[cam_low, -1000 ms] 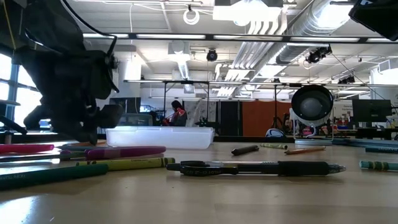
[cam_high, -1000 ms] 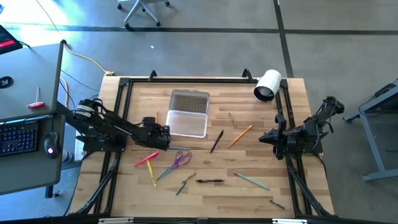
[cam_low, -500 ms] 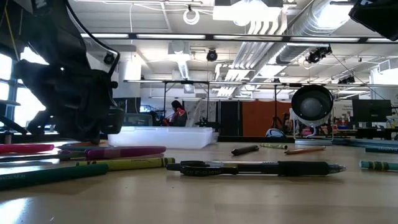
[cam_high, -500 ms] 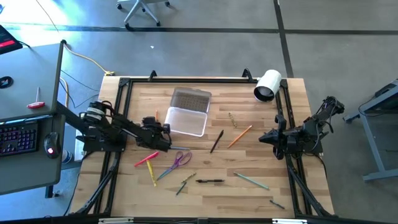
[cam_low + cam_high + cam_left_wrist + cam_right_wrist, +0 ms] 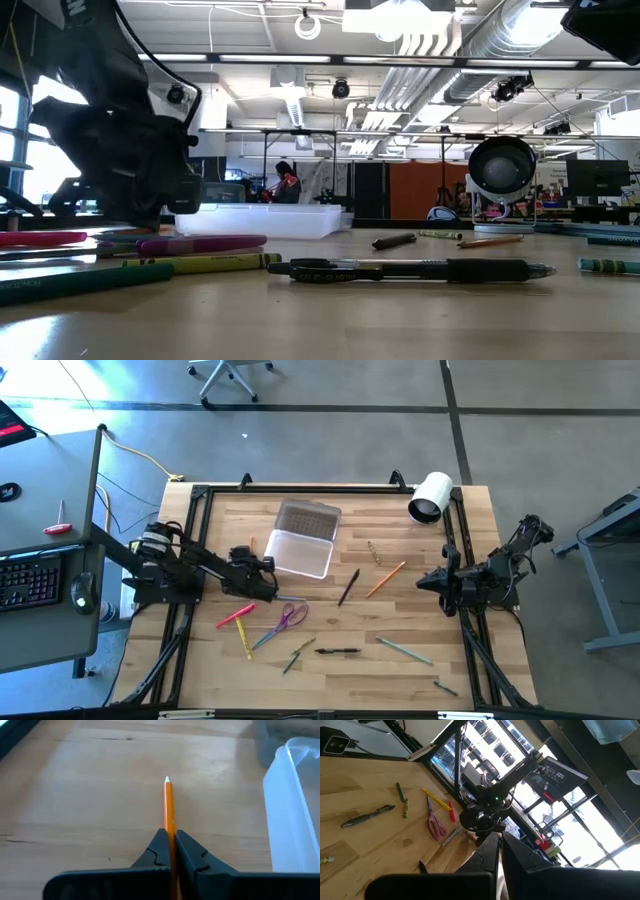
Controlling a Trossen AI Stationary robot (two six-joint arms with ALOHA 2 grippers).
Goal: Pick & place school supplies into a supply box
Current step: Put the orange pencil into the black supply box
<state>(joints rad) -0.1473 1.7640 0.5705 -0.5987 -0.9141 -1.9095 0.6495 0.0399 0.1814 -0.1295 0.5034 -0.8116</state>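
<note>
Left pincer (image 5: 171,851), near the counter's (image 5: 420,575) left edge beside the supply box (image 5: 300,555), clamps an orange pencil (image 5: 168,805). Lift it level and clear the box wall before releasing. Right pincer (image 5: 498,851), closed and empty, waits at the right edge.

White roll (image 5: 431,497) at table (image 5: 400,610) corner — keyboard (image 5: 28,582) on separate desk.

orange pencil (image 5: 169,815) rear hidden by pincer (image 5: 171,851)
</note>
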